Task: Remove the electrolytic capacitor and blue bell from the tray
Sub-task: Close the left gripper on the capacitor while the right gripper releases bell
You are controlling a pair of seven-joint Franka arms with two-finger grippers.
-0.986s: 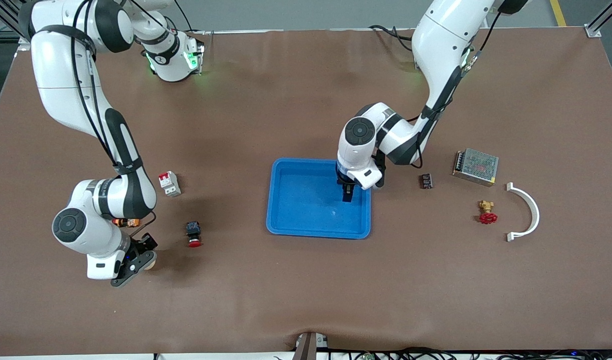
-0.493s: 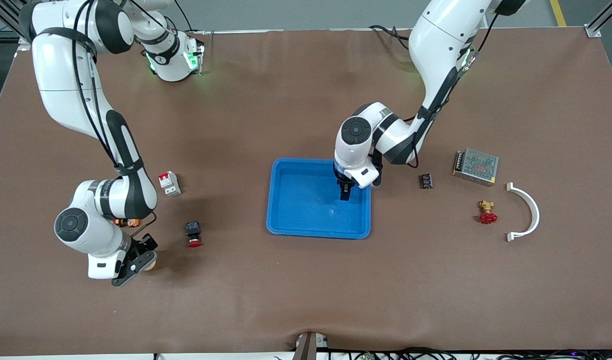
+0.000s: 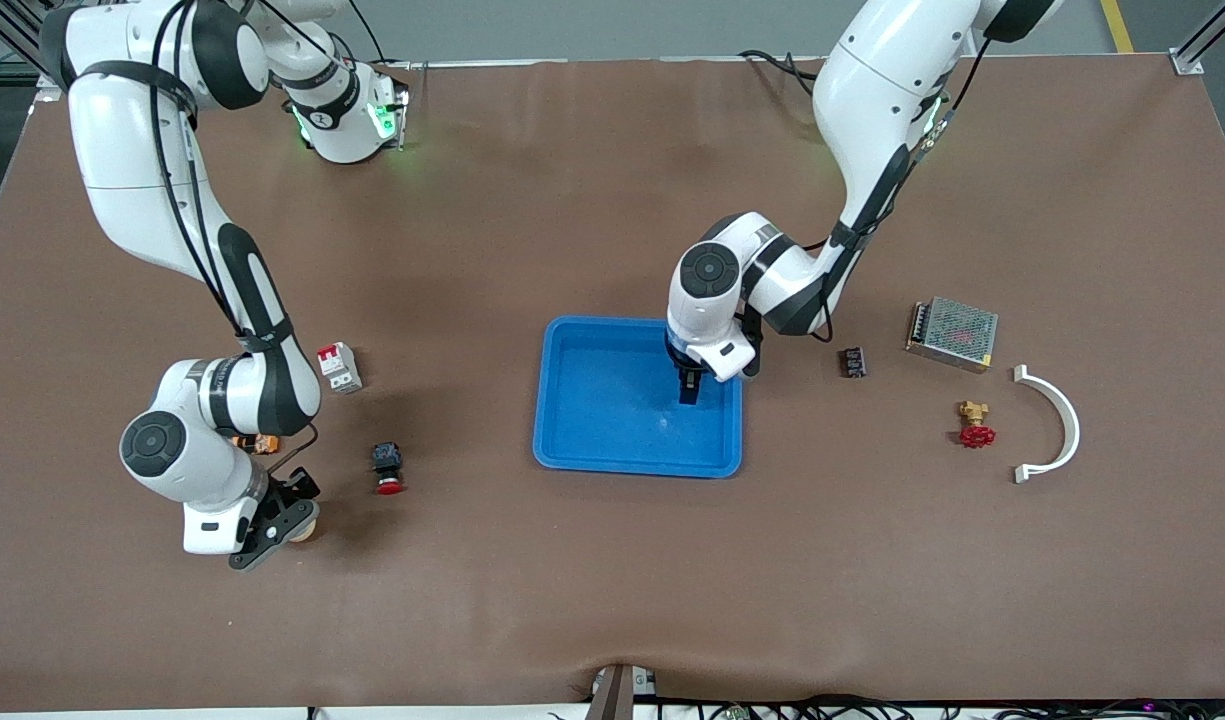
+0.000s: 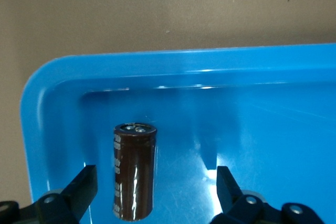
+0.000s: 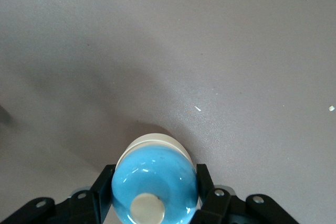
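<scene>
One tray (image 3: 572, 440), one capacitor (image 4: 134, 170), one bell (image 5: 154, 183), one breaker (image 3: 339, 367), one valve (image 3: 974, 424), one power supply (image 3: 953, 333), two arms.

Robot lab, brown-covered table (image 3: 612, 580), industrial parts

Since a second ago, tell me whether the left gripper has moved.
Yes. The left gripper has crept slightly downward, judged against the tray rim, and stays open over the tray.
</scene>
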